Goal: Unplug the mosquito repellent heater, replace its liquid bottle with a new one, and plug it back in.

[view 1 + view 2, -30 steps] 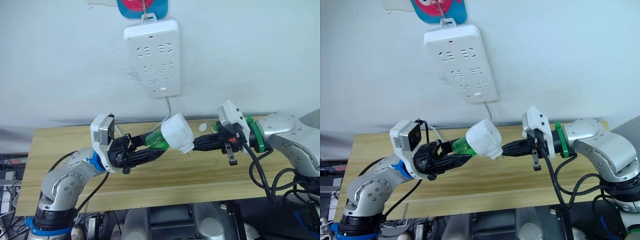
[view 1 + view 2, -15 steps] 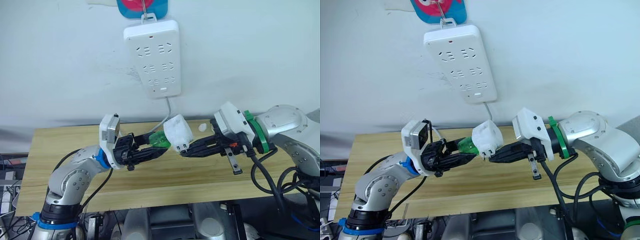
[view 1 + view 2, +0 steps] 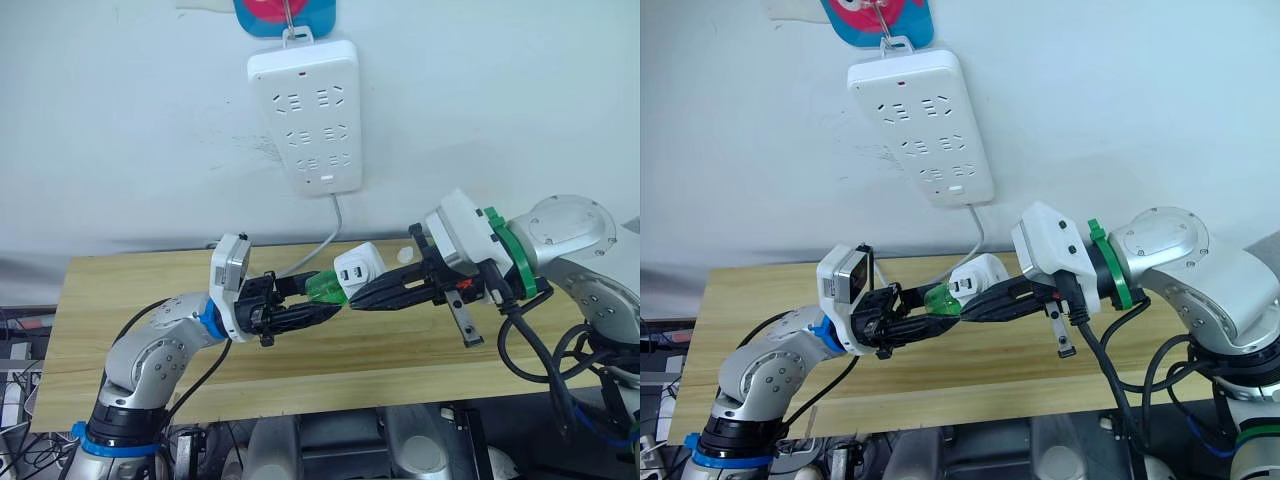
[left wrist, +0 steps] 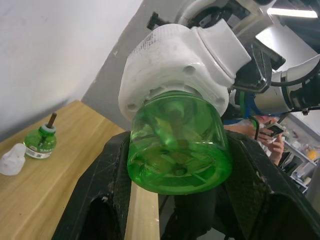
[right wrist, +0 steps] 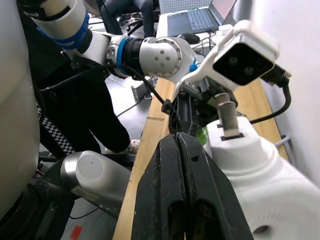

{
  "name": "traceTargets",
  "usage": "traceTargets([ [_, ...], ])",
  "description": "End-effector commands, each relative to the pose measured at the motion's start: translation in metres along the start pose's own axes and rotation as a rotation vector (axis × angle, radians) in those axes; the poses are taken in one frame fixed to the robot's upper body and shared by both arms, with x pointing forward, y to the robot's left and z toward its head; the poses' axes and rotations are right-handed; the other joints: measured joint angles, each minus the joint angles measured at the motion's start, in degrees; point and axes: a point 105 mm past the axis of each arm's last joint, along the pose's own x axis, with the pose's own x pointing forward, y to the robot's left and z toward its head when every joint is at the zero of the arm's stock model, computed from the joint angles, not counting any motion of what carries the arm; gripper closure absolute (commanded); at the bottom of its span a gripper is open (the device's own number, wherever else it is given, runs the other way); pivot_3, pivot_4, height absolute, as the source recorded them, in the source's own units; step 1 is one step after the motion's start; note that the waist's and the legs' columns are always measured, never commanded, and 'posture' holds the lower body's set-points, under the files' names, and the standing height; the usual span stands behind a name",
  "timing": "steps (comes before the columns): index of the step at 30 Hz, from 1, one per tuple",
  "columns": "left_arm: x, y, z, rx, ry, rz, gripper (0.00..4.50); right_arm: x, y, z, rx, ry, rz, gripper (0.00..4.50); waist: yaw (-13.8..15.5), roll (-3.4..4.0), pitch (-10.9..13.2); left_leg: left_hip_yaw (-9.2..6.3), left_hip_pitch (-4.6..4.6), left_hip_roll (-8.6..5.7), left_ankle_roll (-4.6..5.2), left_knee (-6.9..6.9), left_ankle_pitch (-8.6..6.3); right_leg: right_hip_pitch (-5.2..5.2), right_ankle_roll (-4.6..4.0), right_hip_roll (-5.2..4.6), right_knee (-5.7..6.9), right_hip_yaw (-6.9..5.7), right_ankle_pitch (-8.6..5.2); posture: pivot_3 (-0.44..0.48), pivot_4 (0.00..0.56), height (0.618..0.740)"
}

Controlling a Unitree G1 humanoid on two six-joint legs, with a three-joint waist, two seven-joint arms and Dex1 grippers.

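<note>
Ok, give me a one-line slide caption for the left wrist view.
Left gripper clamps the green bottle seated in the white heater; a second bottle with bare wick and a white cap sit on the table.

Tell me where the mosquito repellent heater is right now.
The mosquito repellent heater is held in the air over the wooden table, between the left hand and right hand, below the wall power strip, with a green bottle attached.

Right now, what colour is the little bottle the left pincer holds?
Translucent green bottle; the left wrist view shows it best.
</note>
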Motion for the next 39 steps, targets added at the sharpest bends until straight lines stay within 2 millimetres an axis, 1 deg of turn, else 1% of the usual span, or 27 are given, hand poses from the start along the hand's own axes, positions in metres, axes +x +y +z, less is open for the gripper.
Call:
traceTargets([
  [1, 0.009, -0.014, 0.002, 0.021, -0.004, -0.081, 2.24, 0.001, 0.0, 0.009, -0.048, -0.01, 0.006, 4.46, 0.0, 0.0, 0.0, 0.0, 0.0, 0.0, 0.0, 0.0, 0.0, 0.0, 0.0, 0.0, 0.0, 0.0, 0.0, -0.264, 0.353, 0.74],
  [7, 0.011, -0.016, 0.0, 0.016, 0.001, -0.1, 2.24, 0.003, -0.007, 0.015, -0.072, -0.024, 0.015, 4.46, -0.1, 0.0, 0.0, 0.01, 0.01, 0.0, 0.0, 0.0, 0.0, 0.0, 0.0, 0.0, 0.02, 0.0, 0.0, -0.262, 0.353, 0.74],
  [13, 0.011, -0.017, 0.0, 0.015, 0.001, -0.108, 2.24, 0.007, -0.016, 0.017, -0.084, -0.031, 0.009, 4.46, -0.1, 0.0, 0.0, 0.01, 0.01, 0.0, 0.0, 0.0, 0.0, 0.0, 0.0, 0.0, 0.08, 0.0, 0.0, -0.257, 0.354, 0.74],
  [25, 0.011, -0.022, 0.0, 0.026, -0.005, -0.117, 2.24, 0.012, -0.034, 0.01, -0.082, -0.007, -0.046, 4.46, -0.1, 0.0, 0.0, 0.0, 0.02, 0.0, 0.0, 0.0, 0.0, -0.01, 0.0, 0.0, 0.1, 0.0, 0.0, -0.229, 0.35, 0.74],
  [32, 0.011, -0.026, 0.001, 0.035, -0.006, -0.119, 2.24, 0.014, -0.041, 0.005, -0.079, 0.012, -0.071, 4.46, 0.0, 0.0, 0.0, -0.01, 0.02, 0.0, 0.0, -0.02, 0.0, 0.0, 0.0, 0.0, 0.11, -0.01, 0.0, -0.208, 0.346, 0.74],
  [39, 0.012, -0.028, 0.002, 0.053, -0.012, -0.124, 2.24, 0.015, -0.047, -0.006, -0.064, 0.065, -0.092, 4.46, 0.0, 0.0, 0.0, -0.01, 0.02, 0.0, -0.01, -0.02, 0.0, 0.0, 0.0, 0.0, 0.12, 0.0, 0.0, -0.199, 0.343, 0.74],
])
